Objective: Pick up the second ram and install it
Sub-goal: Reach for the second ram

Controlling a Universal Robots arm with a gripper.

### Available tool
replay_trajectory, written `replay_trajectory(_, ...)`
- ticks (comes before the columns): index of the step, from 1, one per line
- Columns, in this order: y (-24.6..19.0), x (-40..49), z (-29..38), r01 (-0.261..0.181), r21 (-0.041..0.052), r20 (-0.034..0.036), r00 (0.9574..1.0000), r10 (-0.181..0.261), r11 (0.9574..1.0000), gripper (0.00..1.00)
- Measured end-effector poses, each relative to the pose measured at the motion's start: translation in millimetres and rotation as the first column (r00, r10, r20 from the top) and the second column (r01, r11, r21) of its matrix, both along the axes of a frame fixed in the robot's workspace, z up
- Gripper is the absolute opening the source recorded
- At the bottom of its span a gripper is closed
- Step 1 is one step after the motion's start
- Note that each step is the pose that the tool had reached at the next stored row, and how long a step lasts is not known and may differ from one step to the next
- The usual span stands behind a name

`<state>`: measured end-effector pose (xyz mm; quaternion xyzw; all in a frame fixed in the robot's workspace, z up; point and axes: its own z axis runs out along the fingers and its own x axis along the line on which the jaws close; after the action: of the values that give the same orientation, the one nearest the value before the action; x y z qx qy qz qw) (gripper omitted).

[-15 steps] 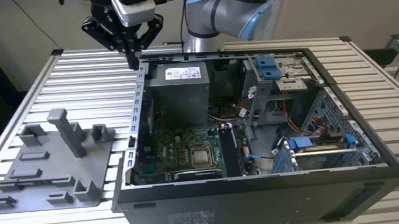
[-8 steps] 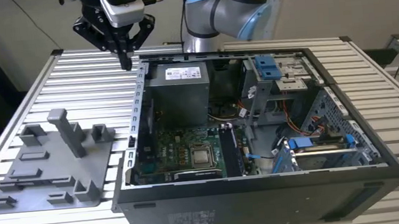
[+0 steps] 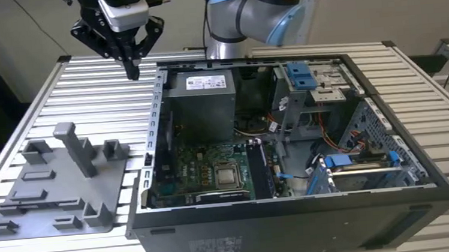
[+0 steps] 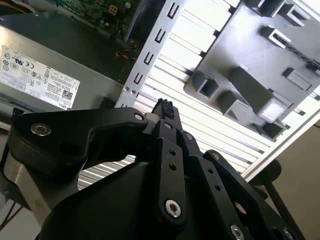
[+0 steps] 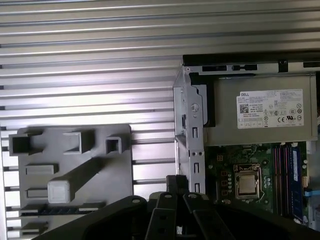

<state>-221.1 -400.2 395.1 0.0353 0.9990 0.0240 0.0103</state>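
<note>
Jaws: my gripper (image 3: 133, 72) hangs high over the slatted table (image 3: 45, 86), off the far corner of the open computer case (image 3: 297, 228) on the exterior view's left. The fingertips are pressed together, with nothing between them that I can see. Below me lies the grey tray (image 3: 56, 226). In its long slot near the upright post (image 3: 78, 149), in the first wrist view, a thin dark strip with bluish flecks stands on edge. I take it for the second ram (image 5: 62, 209); it is well apart from me and not yet lifted. Farther off are the power supply (image 5: 260, 117) and the memory slots (image 5: 287, 180); I cannot tell how many are filled. Judgement: pick-up and seating are both left to do.
</note>
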Motion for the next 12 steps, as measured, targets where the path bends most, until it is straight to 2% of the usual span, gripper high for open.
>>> replay_trajectory(12,-2.9,-28.0,0.0,0.000,0.0001,0.0001,1.0000,0.000,1.0000,0.11)
